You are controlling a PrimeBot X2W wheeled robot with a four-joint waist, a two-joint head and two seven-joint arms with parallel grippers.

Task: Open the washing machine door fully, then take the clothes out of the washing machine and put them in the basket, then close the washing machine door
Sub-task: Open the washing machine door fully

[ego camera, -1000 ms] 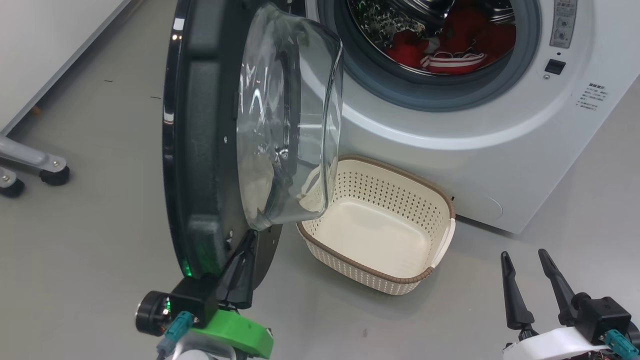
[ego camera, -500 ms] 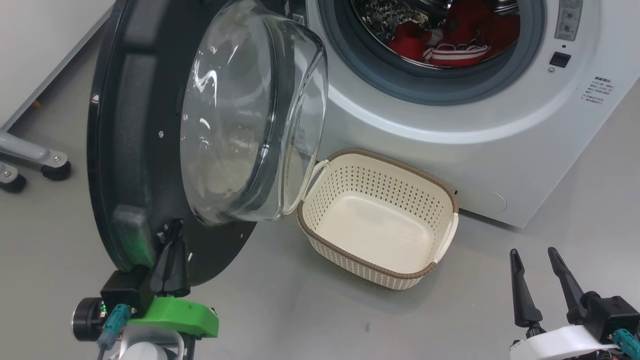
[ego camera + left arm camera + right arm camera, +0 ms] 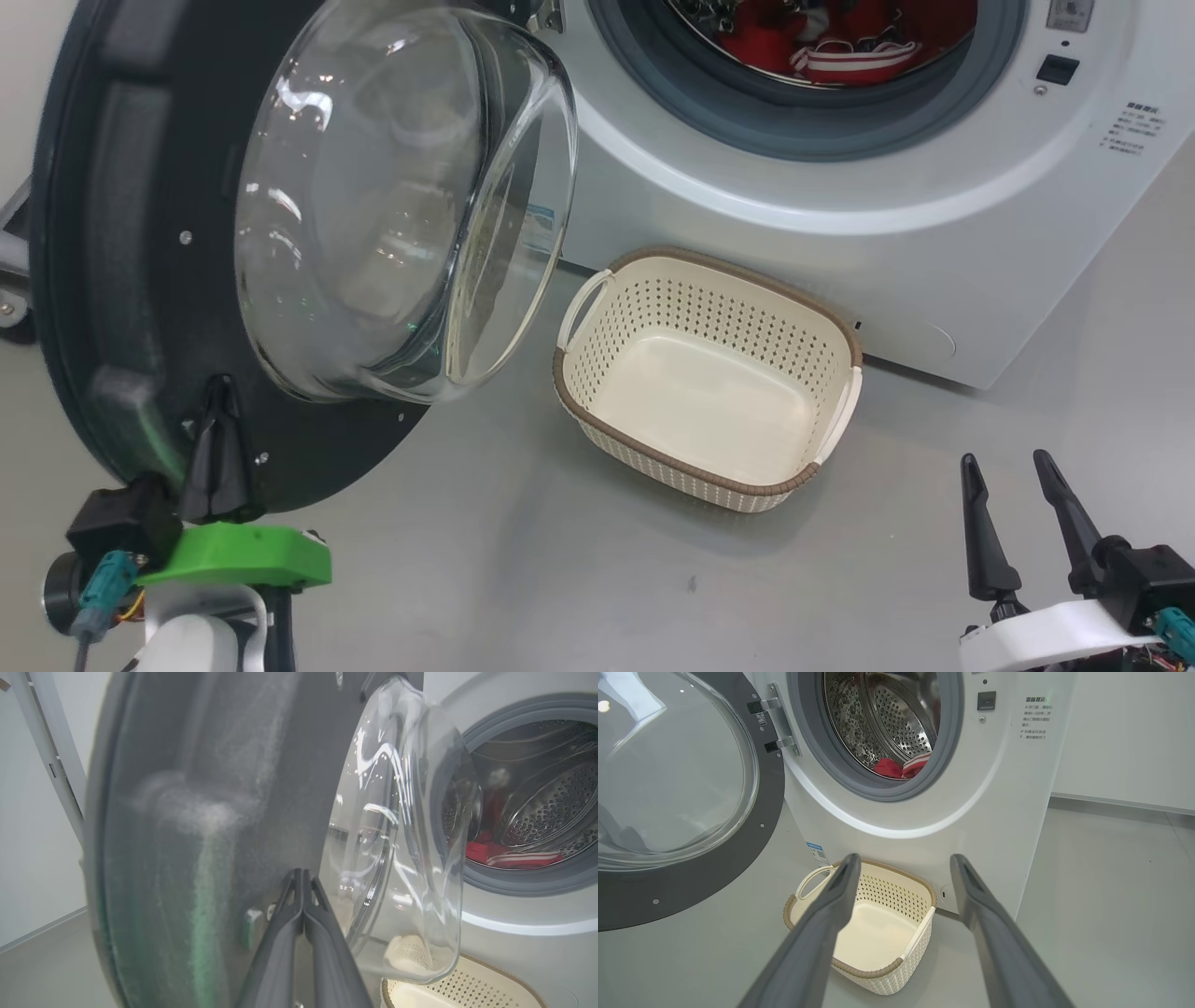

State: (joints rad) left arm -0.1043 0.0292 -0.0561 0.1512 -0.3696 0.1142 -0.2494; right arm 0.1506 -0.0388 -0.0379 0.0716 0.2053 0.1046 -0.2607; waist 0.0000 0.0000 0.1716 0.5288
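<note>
Door (image 3: 112,280) stands open; our left gripper (image 3: 219,387), fingers closed together, touches its inner face. Our right gripper (image 3: 1005,457) gapes wide, empty. Clothes (image 3: 840,56) lie in the washer (image 3: 840,205); the basket (image 3: 709,322) sits before it.

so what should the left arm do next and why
Probably keep pushing the washing machine door further open with the shut left gripper: it is still swinging open, red clothes lie in the drum, the basket is empty, and the open right gripper is free.
</note>
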